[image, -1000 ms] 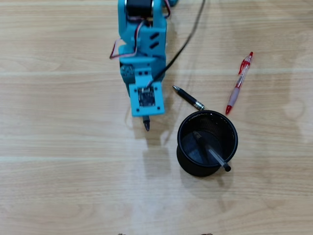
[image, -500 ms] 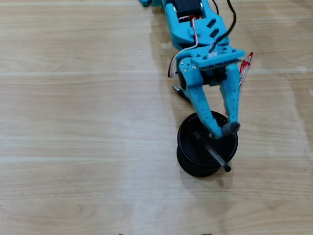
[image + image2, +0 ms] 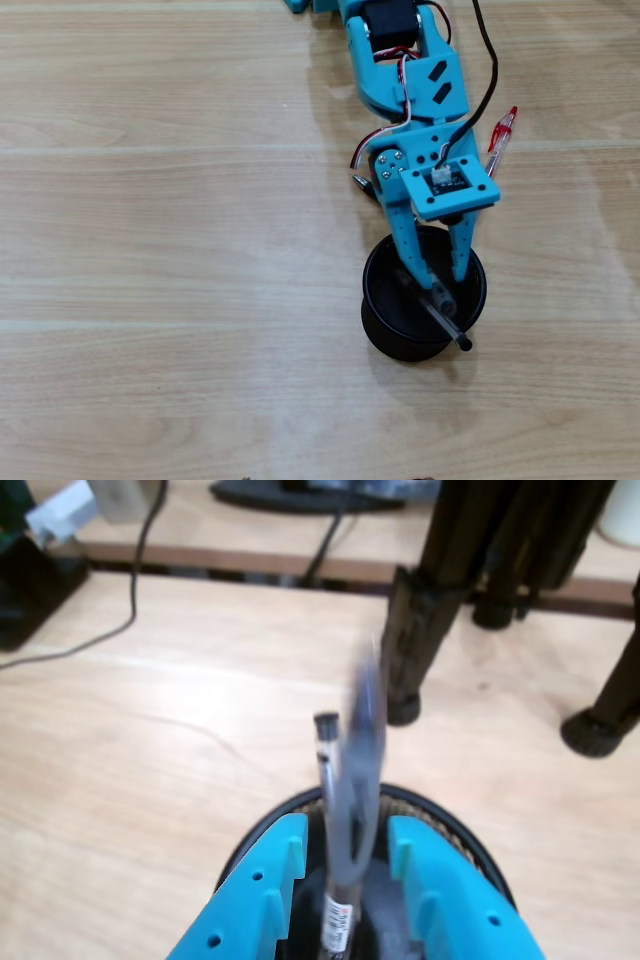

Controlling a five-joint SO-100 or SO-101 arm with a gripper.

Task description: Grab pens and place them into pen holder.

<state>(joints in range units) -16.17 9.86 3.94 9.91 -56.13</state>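
Observation:
The black mesh pen holder (image 3: 368,300) (image 3: 478,848) stands on the wooden table. My blue gripper (image 3: 438,283) (image 3: 345,830) hangs over its mouth, open, with its fingers pointing nearly level out over it. A grey pen (image 3: 441,294) (image 3: 362,730) is between the fingers, motion-blurred in the wrist view and touching neither finger. A clear pen with a black cap (image 3: 452,330) (image 3: 326,770) leans inside the holder, over the rim. On the table lie a red pen (image 3: 503,130) and a black pen (image 3: 361,183), both partly hidden by the arm.
A black cable (image 3: 488,70) runs from the wrist toward the top edge. In the wrist view, black stand legs (image 3: 420,610) rise beyond the holder, with another foot (image 3: 600,725) at the right and a cable (image 3: 130,590) at the far left.
The arm swung right from the table's middle to above the holder with the grey pen. It then opened its gripper over the mouth, and the pen is now loose between the open fingers.

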